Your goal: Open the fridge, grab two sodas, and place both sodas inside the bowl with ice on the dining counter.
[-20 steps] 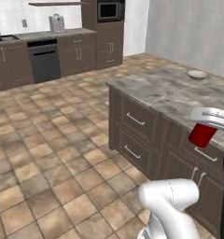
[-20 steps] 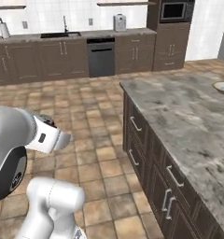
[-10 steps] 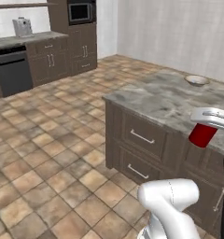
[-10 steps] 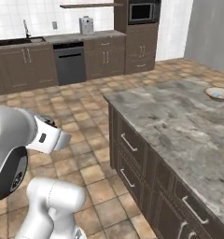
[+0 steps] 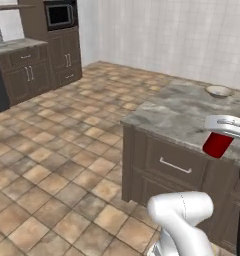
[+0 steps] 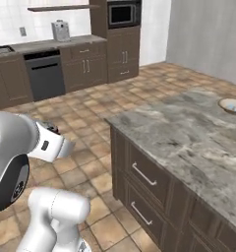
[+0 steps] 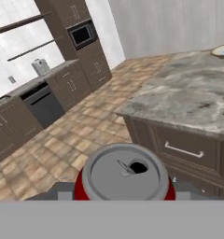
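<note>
The base has driven nearer the dining surface [image 5: 177, 112]; the views shifted. The jaws hold a soda [image 5: 218, 144] beside it. The bowl [image 5: 218, 91] sits far, so delivery remains.

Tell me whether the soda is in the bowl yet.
Not yet. The soda hangs in the gripper beside the dining counter; the bowl sits far across its top.

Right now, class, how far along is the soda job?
Done: one soda is out of the fridge. In hand: the gripper holds it beside the counter. Left: put it in the bowl at the far end, then get the second soda.
</note>
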{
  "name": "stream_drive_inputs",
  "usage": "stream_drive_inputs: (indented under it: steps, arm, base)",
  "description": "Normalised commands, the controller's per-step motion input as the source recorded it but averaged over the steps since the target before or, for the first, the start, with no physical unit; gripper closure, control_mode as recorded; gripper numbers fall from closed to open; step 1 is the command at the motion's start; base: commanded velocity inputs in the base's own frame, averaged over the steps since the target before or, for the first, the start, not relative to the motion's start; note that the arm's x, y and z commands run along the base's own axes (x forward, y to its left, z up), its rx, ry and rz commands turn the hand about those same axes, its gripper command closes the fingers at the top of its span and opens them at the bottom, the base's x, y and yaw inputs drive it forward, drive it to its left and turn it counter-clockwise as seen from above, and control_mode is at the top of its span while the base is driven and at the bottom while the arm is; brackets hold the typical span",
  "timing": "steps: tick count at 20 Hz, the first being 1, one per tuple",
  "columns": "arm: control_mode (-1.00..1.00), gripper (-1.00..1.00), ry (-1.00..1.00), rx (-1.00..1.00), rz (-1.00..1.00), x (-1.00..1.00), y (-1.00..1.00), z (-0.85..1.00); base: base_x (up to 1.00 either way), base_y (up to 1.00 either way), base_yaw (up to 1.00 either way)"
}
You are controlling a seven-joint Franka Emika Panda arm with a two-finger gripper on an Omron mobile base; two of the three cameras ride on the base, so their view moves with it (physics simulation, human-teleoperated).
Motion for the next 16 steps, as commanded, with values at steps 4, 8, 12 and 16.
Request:
stream_drive_inputs:
  steps: [4,8,12,16]
  arm:
    - [1.0,1.0,0.0,0.0,0.0,0.0,0.0,0.0]
    - [1.0,1.0,0.0,0.0,0.0,0.0,0.0,0.0]
    - [1.0,1.0,0.0,0.0,0.0,0.0,0.0,0.0]
    - [1.0,1.0,0.0,0.0,0.0,0.0,0.0,0.0]
  base:
    - [1.0,0.79,-0.34]
    - [1.0,0.78,-0.34]
    - [1.0,0.78,-0.35]
    - [1.0,0.77,-0.36]
